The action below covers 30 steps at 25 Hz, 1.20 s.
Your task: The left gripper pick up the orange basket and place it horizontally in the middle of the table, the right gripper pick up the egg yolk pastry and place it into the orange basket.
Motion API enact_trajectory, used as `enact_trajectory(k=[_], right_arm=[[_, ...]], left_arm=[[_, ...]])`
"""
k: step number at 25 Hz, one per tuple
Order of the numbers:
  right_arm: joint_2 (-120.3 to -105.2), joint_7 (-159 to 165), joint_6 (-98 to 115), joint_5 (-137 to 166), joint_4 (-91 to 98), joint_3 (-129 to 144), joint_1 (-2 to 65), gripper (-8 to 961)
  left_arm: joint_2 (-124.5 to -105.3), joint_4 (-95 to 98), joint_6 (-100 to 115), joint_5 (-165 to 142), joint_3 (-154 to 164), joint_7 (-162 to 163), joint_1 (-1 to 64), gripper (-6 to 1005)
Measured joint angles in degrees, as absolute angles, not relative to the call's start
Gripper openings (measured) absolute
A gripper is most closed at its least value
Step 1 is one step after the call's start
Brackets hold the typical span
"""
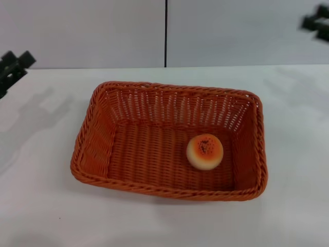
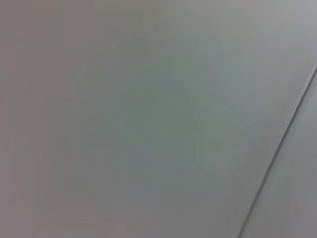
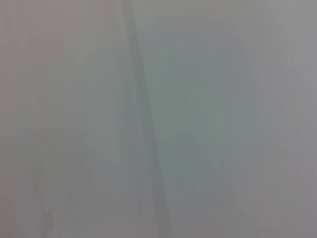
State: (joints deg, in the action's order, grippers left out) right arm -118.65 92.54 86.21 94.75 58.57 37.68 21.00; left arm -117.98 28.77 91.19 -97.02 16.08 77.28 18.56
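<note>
Orange wicker fills the middle of the head view: the orange basket (image 1: 169, 141) sits flat on the white table (image 1: 46, 206), its long axis running side to side across the robot's front, open mouth up. Its braided rim is whole in view, and the near wall hides a strip of the basket floor behind it.

The egg yolk pastry (image 1: 204, 152) lies inside the basket on the woven floor, toward the robot's right and nearer the front wall than the back one. It sits upright, with the seeded orange-brown top facing up and the cream sides showing below.

Neither gripper is easy to read. The left gripper (image 1: 13, 69) is only a dark, blurred shape cut off at the left edge, above the far side of the table and well apart from the basket; whether its jaws are parted or closed I cannot tell. The right gripper (image 1: 318, 23) is likewise a dark fragment cut off at the upper right corner, against the grey wall (image 1: 92, 31), and the state of its jaws cannot be told either (nothing is visibly held by either one).

Both wrist views show only a pale grey surface crossed by a thin dark seam; no fingers or objects appear in them.
</note>
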Motion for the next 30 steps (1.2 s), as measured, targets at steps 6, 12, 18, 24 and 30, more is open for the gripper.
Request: enact_trajectory(k=[6,12,18,24,30], right_arm=[[-118.53,63.7,87.5,77.0,38.7,28.1,16.1,625],[-118.67,41.1,89.7,68.6,22.9,24.1,14.9,625],[-118.83,22.1,89.4,61.8,9.2,23.5,17.4,625],[-118.86,18.1,87.0,61.1,5.6,23.7,20.6,625],[-118.87,17.9,84.7,61.0,5.1,23.2,22.0,625]], left_arm=[[-117.99,25.7,92.9,-89.5,16.1,65.1,15.1,764],[-118.05,19.3,93.6,-81.6,15.9,51.0,12.0,764],[-118.20,10.6,93.7,-77.8,14.7,34.0,10.6,763],[-118.43,1.8,93.5,-77.2,6.7,19.9,10.4,763],[-118.57,-0.7,93.4,-77.2,4.9,13.8,11.1,762]])
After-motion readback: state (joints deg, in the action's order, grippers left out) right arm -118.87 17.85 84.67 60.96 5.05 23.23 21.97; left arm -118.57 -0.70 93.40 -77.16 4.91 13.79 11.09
